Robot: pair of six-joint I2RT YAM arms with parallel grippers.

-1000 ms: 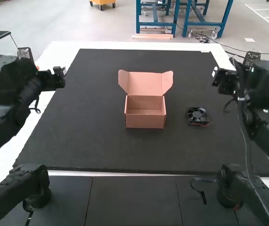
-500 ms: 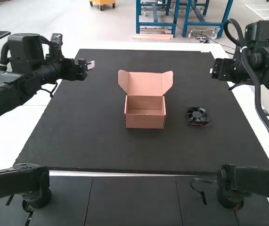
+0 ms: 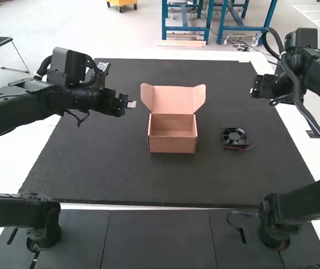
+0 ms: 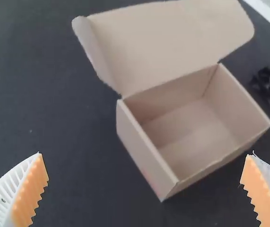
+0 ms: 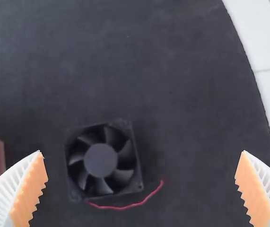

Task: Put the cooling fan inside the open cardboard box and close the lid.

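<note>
Both open, the left hand [image 3: 127, 103] has swung toward the central brown cardboard box [image 3: 172, 133], the right hand [image 3: 256, 88] now aims at the untouched black square cooling fan [image 3: 235, 137], ready for pickup.

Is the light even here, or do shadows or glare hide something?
High view: even light; the cardboard box throws hardly any shadow on the black mat. Left wrist view: box inside lit, no glare. Right wrist view: the dark cooling fan blends into the mat; the white table is bright.

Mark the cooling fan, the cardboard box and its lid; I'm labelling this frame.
cooling fan [image 5: 100, 161]: right wrist view, hub.
cardboard box [image 4: 191, 137]: left wrist view, bare inner floor.
lid [image 3: 172, 100]: high view, inner face.
</note>
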